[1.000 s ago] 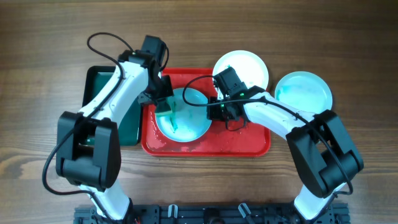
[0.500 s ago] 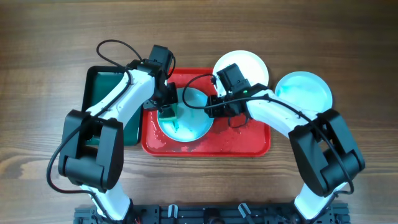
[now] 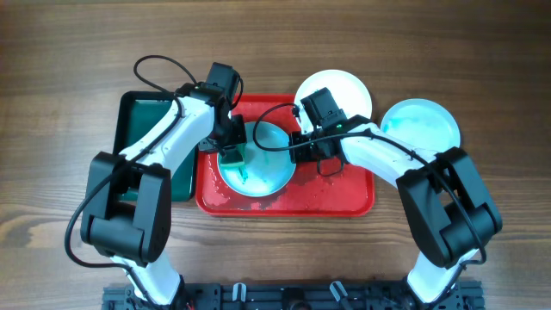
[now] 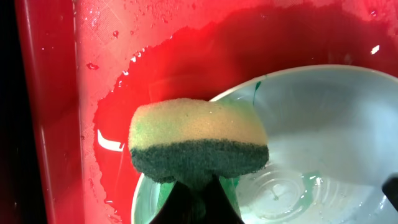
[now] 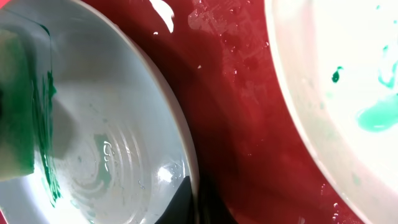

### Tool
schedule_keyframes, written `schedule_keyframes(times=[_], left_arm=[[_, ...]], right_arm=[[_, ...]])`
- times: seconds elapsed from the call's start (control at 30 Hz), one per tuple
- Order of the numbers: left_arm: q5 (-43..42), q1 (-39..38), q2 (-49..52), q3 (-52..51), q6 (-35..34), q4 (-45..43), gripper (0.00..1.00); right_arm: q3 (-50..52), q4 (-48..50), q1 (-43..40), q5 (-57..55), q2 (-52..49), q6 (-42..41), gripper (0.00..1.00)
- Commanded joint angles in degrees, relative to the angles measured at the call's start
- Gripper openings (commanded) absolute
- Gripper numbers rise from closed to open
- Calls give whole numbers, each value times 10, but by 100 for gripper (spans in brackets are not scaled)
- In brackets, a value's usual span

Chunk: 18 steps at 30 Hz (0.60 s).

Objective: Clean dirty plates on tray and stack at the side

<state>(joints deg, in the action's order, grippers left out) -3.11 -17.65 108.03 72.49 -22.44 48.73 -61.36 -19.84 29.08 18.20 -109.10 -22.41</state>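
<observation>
A wet white plate [image 3: 267,168] with teal smears lies on the red tray [image 3: 336,194]. My left gripper [image 3: 231,148] is shut on a yellow-and-green sponge [image 4: 198,140], which rests against the plate's left rim [image 4: 311,149]. My right gripper [image 3: 294,148] is shut on that plate's right rim [image 5: 186,155], one finger inside and one outside. In the right wrist view the sponge [image 5: 15,124] shows at the plate's far side. A second plate [image 3: 336,93] with teal spots overlaps the tray's back right corner. A third, teal-tinted plate [image 3: 420,127] sits on the table to the right.
A smaller dark green tray [image 3: 138,129] lies left of the red tray, under my left arm. Water pools on the red tray floor [image 4: 124,74]. Both arms' cables loop above the tray. Bare wooden table [image 3: 482,52] surrounds everything.
My left arm has come down a little, keeping the sponge at the plate's left part. The right gripper has shifted slightly along the plate's right rim.
</observation>
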Motion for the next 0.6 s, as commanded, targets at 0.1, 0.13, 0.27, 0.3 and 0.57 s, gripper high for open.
schedule_keyframes(times=[0.1,0.13,0.27,0.3,0.57], left_arm=[[-9,-28,5,-95,-8,-110,4],[-9,-32,5,-112,-8,-136,4],[-228,-39,5,-125,72,-177,4],[-273,-39,5,-125,90,-179,4],[-251,-30,5,-125,78,-224,4]], right_arm=[[-10,3,1,12,-16,-12,4],[-10,3,1,12,-16,-12,5],[-10,3,1,12,-16,-11,4],[-10,3,1,12,-16,-11,4],[-10,2,1,12,-16,-12,4]])
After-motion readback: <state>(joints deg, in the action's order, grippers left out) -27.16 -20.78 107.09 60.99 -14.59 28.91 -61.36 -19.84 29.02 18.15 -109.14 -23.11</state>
